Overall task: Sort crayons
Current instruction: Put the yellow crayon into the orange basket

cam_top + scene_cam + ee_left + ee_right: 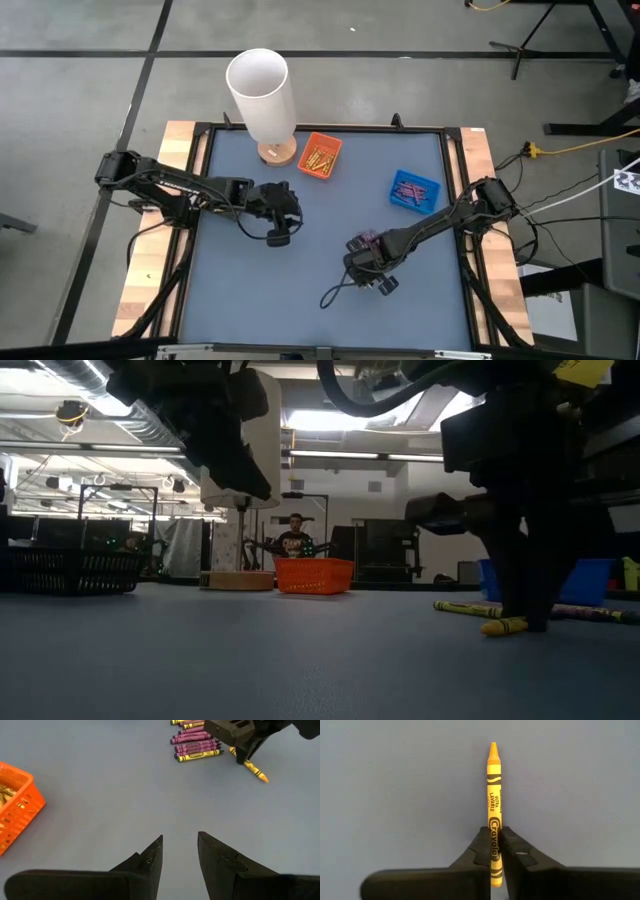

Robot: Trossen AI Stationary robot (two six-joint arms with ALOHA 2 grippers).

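While right gripper [495,851] pinches yellow crayon [493,795] | butt end in view

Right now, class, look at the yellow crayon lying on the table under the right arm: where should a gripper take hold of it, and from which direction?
Grip the yellow crayon across its paper-wrapped barrel, coming straight down from above. It lies flat on the table, so only its two long sides are free. The right gripper does just that, closed on the barrel toward the blunt end, away from the tip.
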